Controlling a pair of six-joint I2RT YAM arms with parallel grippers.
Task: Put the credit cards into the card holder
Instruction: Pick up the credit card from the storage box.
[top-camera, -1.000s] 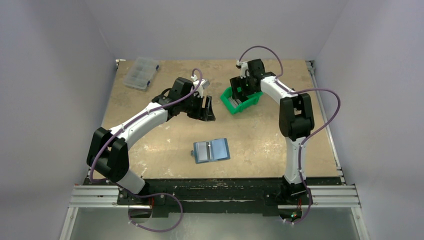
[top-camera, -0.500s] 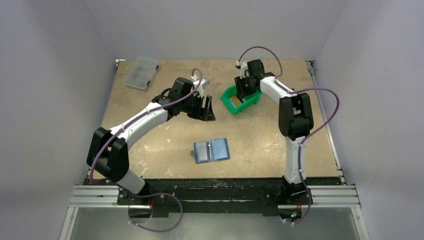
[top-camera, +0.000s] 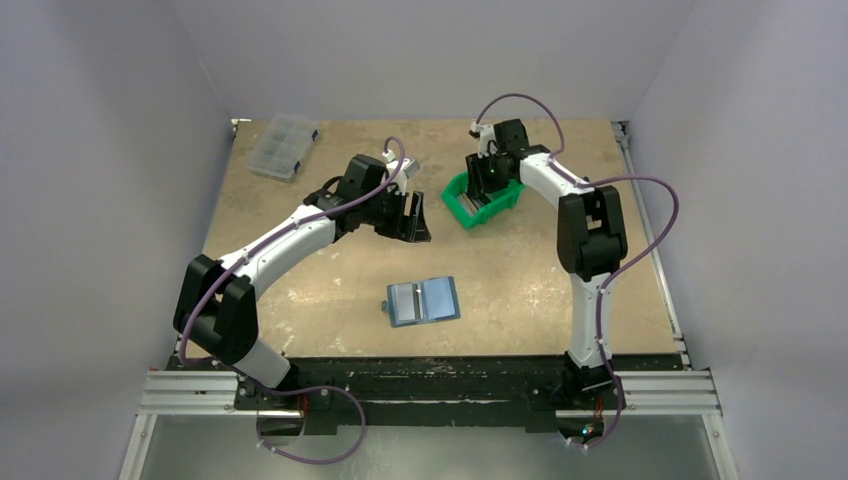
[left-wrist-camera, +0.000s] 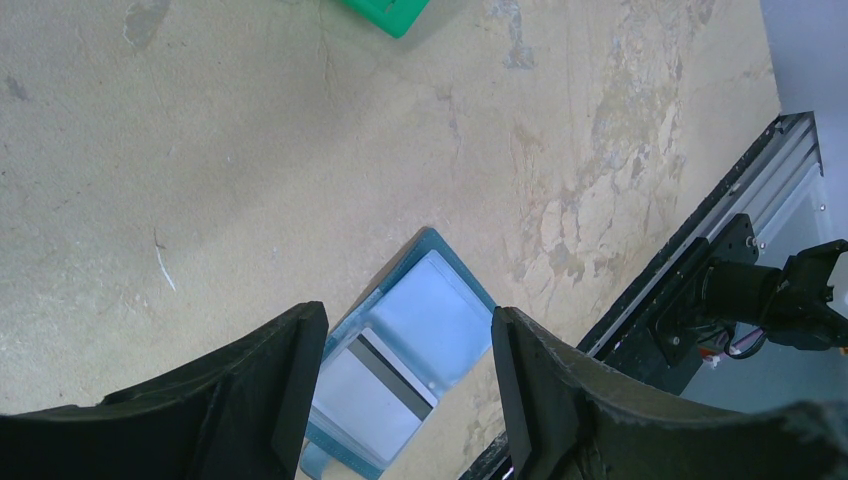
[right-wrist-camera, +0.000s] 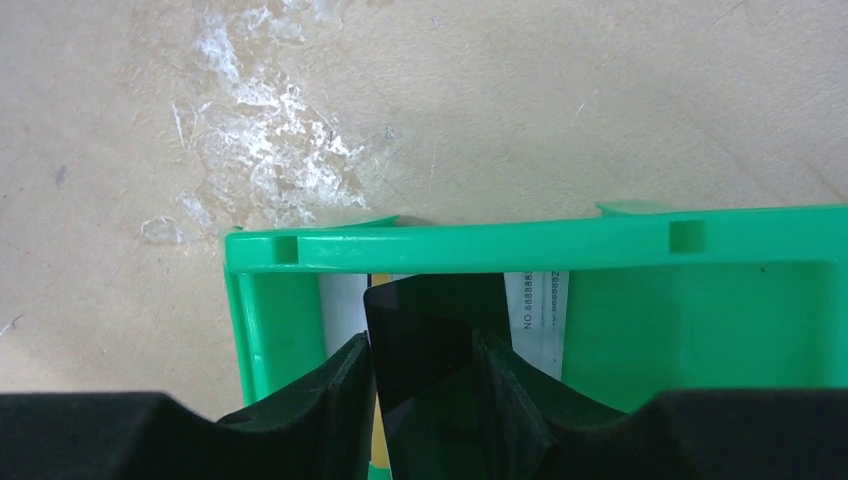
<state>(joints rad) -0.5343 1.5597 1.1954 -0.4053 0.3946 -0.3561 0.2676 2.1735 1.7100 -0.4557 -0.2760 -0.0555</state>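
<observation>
My right gripper (right-wrist-camera: 420, 355) is half closed, closing on a dark card (right-wrist-camera: 432, 305) in the green bin (right-wrist-camera: 520, 245), hidden from overhead; left gripper (left-wrist-camera: 405, 325) gapes empty.

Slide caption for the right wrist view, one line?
Right gripper closing on a dark card inside the green bin, a white printed card lying beneath it.
</observation>
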